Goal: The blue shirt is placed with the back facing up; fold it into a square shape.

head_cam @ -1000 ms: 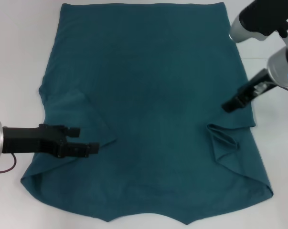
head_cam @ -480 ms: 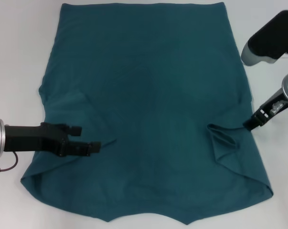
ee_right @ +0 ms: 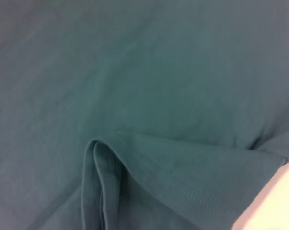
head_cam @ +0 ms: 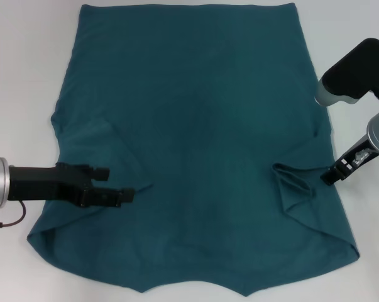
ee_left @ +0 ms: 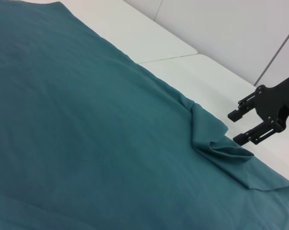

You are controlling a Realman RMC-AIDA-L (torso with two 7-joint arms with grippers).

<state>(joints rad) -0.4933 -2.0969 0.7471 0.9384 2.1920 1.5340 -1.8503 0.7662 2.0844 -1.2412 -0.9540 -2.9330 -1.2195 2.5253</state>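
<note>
Table (head_cam: 26, 69), white and bare at the edges, carries everything in the head view. Spread across most of it lies the blue shirt (head_cam: 195, 126), dark teal, plain side up, its straight hem at the far edge and its neckline nearest the robot. No lettering, label or brand can be read anywhere on the cloth. Both short sleeves are folded inward onto the body: the one on the robot's left lies as a flat triangular flap, while the one on the right is bunched into a small raised fold (head_cam: 294, 187). The right wrist view shows that fold close up, with a double-stitched hem (ee_right: 182, 189) curling over itself.

The left gripper (head_cam: 117, 184) reaches in low from the left side of the table, over the folded left sleeve, its two black fingers apart with a modest gap and no cloth between them. The right gripper (head_cam: 327, 177) sits at the shirt's right edge, just beside the bunched sleeve. In the left wrist view the right gripper (ee_left: 238, 127) appears beyond the fold, its two black fingers parted with nothing between them, right at the cloth's border over the white table.
</note>
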